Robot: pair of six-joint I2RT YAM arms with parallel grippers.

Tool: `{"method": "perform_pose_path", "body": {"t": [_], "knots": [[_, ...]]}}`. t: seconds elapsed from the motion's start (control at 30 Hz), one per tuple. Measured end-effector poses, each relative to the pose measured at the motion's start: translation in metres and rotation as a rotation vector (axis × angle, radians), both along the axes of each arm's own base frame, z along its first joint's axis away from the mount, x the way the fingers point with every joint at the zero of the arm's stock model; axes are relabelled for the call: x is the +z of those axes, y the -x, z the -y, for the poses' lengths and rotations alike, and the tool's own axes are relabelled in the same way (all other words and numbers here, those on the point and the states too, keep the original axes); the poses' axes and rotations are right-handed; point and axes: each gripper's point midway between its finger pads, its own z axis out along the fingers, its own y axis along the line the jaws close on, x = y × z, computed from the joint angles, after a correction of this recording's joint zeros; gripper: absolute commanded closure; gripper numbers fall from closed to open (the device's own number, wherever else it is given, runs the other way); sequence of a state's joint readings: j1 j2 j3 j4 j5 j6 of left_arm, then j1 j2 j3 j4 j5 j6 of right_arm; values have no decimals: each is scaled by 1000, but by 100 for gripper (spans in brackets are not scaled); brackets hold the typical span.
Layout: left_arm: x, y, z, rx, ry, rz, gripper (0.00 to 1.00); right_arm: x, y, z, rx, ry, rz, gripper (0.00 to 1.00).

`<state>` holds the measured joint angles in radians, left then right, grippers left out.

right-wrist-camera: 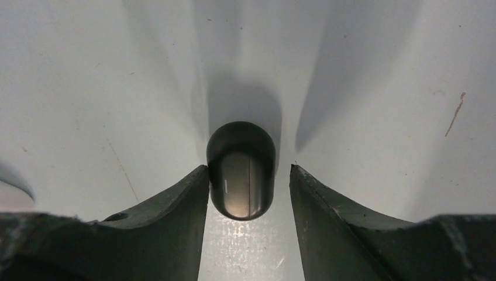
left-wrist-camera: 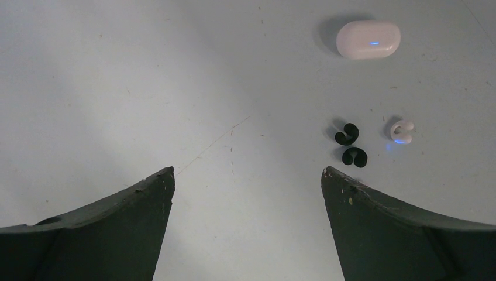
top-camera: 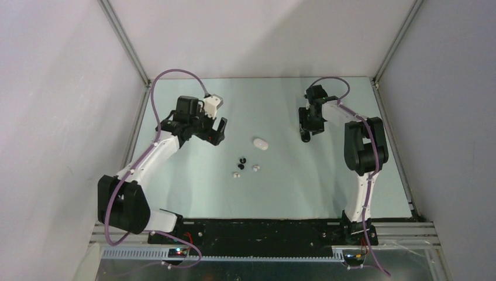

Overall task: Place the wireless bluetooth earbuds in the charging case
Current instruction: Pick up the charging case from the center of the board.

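Note:
Two black earbuds [top-camera: 241, 163] and two white earbuds [top-camera: 255, 167] lie loose mid-table, in front of a closed white oval case [top-camera: 260, 143]. The left wrist view shows the white case [left-wrist-camera: 368, 40], both black buds [left-wrist-camera: 347, 134] and one white bud [left-wrist-camera: 401, 131] ahead and to the right. My left gripper [top-camera: 219, 130] is open and empty [left-wrist-camera: 248, 172], left of the buds. My right gripper [top-camera: 306, 134] straddles a closed black oval case [right-wrist-camera: 241, 170] on the table. Its left finger [right-wrist-camera: 187, 205] touches the case. A small gap shows at the right finger [right-wrist-camera: 319, 205].
The fourth bud, white [top-camera: 236, 174], lies nearest the front. Grey walls and metal frame posts enclose the table at the left [top-camera: 140, 76] and right [top-camera: 380, 76]. The arm bases sit at the near edge [top-camera: 257, 231].

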<state>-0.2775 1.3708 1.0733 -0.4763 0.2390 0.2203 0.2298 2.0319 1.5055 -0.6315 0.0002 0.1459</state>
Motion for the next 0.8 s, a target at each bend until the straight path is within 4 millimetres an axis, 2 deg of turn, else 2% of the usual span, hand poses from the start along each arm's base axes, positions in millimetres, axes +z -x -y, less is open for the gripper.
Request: {"method": "perform_pose_path", "body": {"t": [0.23, 0.47, 0.6, 0.8], "knots": [[-2, 0, 0, -4, -18, 2, 0, -10, 4, -5, 35, -19, -32, 44], [-2, 0, 2, -7, -22, 3, 0, -10, 7, -14, 84, -41, -37, 46], [-2, 0, 2, -8, -23, 4, 0, -11, 8, -14, 95, -36, -38, 42], [-11, -1, 4, -8, -25, -23, 0, -12, 8, -12, 123, -31, -36, 46]]}}
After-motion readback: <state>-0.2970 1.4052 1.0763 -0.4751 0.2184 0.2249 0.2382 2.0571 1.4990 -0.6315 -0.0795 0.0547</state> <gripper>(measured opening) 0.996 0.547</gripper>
